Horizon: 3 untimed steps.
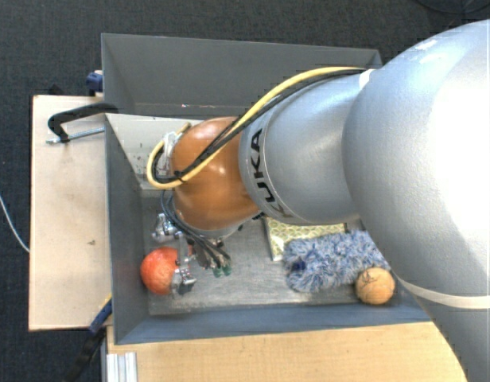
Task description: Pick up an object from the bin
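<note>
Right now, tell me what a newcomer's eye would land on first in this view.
The big silver arm comes in from the right and covers much of the bin, with its orange cover over the middle. Under that cover, the gripper sits at the bin's lower left, right beside an orange-red ball. At the lower right lie a blue fluffy thing and a tan ball.

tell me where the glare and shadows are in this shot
Camera view: strong glare whitens the large silver arm casing at upper right. Camera view: a soft highlight sits on the round orange wrist cover. Camera view: the arm shades the floor of the grey metal bin near the gripper, while the round orange-red ball beside it is evenly lit.
</note>
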Each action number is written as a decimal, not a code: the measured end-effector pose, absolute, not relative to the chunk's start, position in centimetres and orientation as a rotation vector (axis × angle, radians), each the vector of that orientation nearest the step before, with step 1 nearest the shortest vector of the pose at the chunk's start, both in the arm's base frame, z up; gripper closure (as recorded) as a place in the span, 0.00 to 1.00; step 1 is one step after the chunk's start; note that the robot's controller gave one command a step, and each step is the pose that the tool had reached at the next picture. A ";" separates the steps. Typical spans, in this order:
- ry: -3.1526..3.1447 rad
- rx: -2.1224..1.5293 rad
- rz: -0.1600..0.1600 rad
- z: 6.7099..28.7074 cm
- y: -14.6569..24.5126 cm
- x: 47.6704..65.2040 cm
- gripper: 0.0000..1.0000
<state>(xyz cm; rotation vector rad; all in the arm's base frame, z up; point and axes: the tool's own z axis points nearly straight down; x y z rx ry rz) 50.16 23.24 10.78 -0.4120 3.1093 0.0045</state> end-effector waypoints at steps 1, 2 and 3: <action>3.117 -0.335 0.006 7.5 23.5 50.0 0.00; 3.045 -0.679 0.009 7.7 23.5 49.9 1.00; 3.046 -0.679 0.009 7.7 23.5 49.9 1.00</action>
